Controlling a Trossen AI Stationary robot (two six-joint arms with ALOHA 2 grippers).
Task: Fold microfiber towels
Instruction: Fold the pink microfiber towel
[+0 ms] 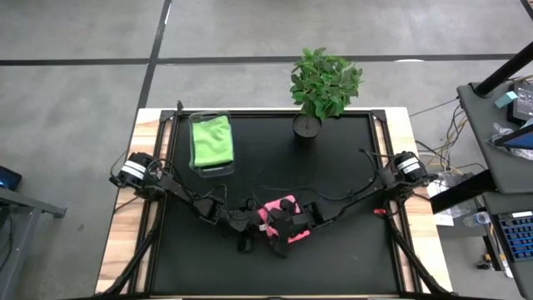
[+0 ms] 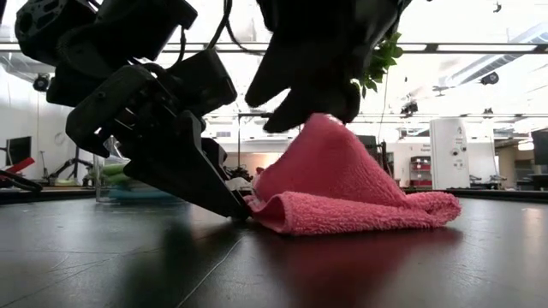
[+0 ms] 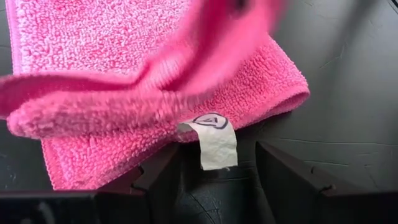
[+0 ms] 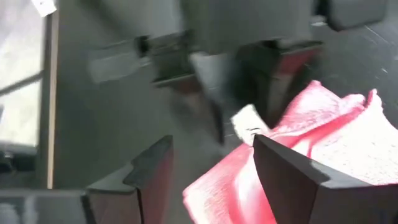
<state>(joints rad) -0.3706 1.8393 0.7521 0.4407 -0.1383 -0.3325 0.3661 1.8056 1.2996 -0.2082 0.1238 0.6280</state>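
Note:
A pink microfiber towel point(image 2: 342, 201) lies folded over on the black table top, its folded edge on the table and its top layer rising to a peak point(image 2: 321, 124). My left gripper point(image 3: 216, 152) is open and low at the towel's edge, one finger on each side of the towel's white tag point(image 3: 214, 140). Just above the peak, my right gripper point(image 4: 211, 142) is open, with pink cloth beside one finger point(image 4: 280, 168). A lime green towel point(image 1: 211, 140) lies in a clear bin. My left gripper's fingertips point(image 2: 238, 208) slant down from the table's left to the towel's folded edge point(image 2: 257, 205) at table height; whether they touch it I cannot tell. My right gripper stands open over the raised top layer point(image 4: 323, 124); whether a finger still touches the cloth I cannot tell.
The clear bin point(image 1: 210, 169) stands at the back left of the table. A green potted plant point(image 1: 321, 83) stands at the far edge, right of centre. Bare black table top lies in front of the towel and to its right.

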